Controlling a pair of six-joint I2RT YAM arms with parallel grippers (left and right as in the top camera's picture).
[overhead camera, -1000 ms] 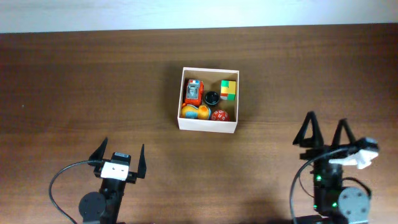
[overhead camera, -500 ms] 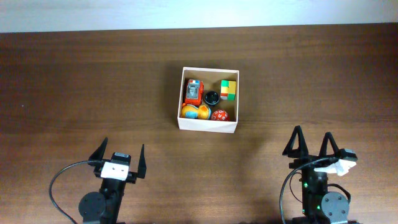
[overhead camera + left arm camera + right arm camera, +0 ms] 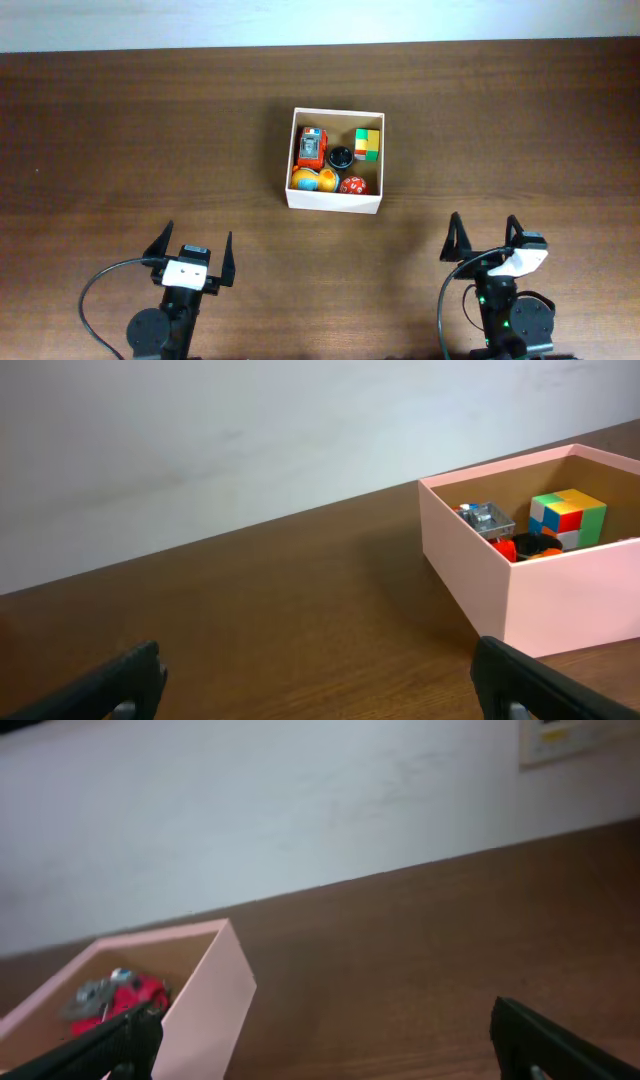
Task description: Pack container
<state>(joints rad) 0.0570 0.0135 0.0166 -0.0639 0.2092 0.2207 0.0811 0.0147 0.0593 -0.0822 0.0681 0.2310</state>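
Square white-walled, tan-lined cardboard container point(image 3: 333, 203), centre, held small colourful toys point(image 3: 311, 147) | left gripper point(image 3: 197, 240), right gripper point(image 3: 483, 225): jaws apart, empty, near edge | packing judged complete; arms best parked well clear.

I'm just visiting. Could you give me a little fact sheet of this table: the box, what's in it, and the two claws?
container: open-topped, pale walls, mid-table
inside: toy car, black round piece, multicoloured cube, orange-yellow ball, red ball
left gripper: open, empty, clear of the container
right gripper: open, empty, clear of the container
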